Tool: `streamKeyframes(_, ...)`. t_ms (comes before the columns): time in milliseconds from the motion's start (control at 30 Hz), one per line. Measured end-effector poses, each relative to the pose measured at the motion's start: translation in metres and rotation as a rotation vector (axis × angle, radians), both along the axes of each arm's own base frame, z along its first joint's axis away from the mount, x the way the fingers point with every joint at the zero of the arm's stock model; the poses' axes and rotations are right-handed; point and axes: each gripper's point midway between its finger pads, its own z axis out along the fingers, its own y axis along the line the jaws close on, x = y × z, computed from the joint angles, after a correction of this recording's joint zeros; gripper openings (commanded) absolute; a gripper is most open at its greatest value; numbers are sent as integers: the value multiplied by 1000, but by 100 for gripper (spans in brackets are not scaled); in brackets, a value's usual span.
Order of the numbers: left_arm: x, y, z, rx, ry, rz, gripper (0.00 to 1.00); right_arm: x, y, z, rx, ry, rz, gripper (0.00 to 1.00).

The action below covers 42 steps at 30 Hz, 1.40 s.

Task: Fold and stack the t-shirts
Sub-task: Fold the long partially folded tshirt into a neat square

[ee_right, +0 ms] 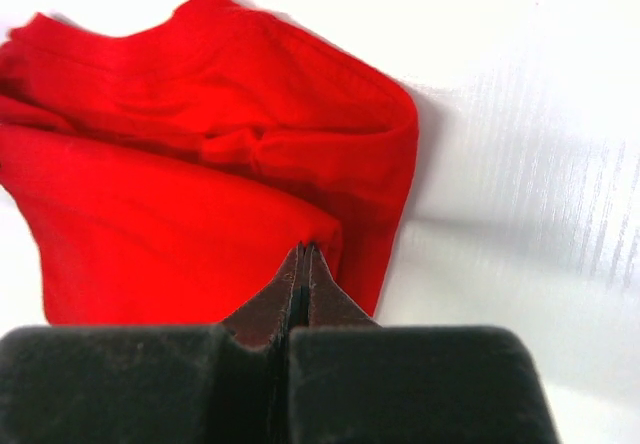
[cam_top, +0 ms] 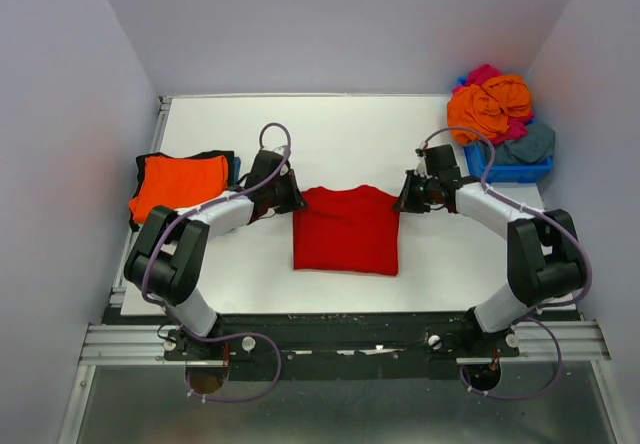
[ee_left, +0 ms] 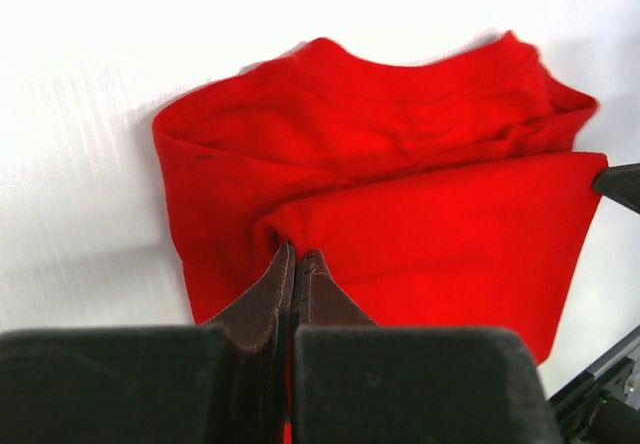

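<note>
One red t-shirt (cam_top: 345, 232) points collar away, perhaps longest crosswise.

The place is a robotics lab test cell rather than a home or a shop. A bare white table (cam_top: 420, 134) is boxed in on three sides by plain pale walls (cam_top: 60, 114), forming an enclosure. An aluminium rail (cam_top: 340, 342) runs along its near edge, and the left arm (cam_top: 215, 214) and right arm (cam_top: 490, 204) are bolted there, with purple cables (cam_top: 275, 126) looping along them. A blue bin (cam_top: 505, 172) heaped with t-shirts (cam_top: 490, 104) stands in the far right corner.
</note>
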Motion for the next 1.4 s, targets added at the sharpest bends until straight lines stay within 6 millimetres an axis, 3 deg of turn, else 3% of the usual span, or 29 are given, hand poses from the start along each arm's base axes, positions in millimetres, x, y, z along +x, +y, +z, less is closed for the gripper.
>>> streamKeyframes(200, 0, 2, 43, -33, -94, 6, 0, 0, 0, 34, 26, -92, 1, 1)
streamKeyframes(300, -1, 2, 58, -48, -132, 7, 0, -3, 0, 39, 30, -106, 2, 1)
streamKeyframes(467, -6, 4, 53, -40, -114, 8, 0, -8, -1, 38, 31, -94, 5, 1)
streamKeyframes(567, -13, 10, 51, -28, -102, 21, 0, -13, -2, 50, 37, -113, 5, 1)
streamKeyframes(700, -19, 14, 68, -38, -137, 32, 0, -15, -2, 69, 51, -159, 7, 1)
streamKeyframes(933, -19, 13, 62, -33, -119, 35, 0, -17, -1, 54, 46, -113, 12, 1)
streamKeyframes(1167, -22, 17, 67, -21, -105, 45, 0, -19, -1, 63, 47, -109, 13, 1)
streamKeyframes(1267, -10, 18, 90, -11, -129, 70, 0, -6, 0, 84, 44, -140, 4, 1)
streamKeyframes(1400, 31, 16, 124, -27, -213, 121, 4, 38, 7, 106, 39, -192, -12, 4)
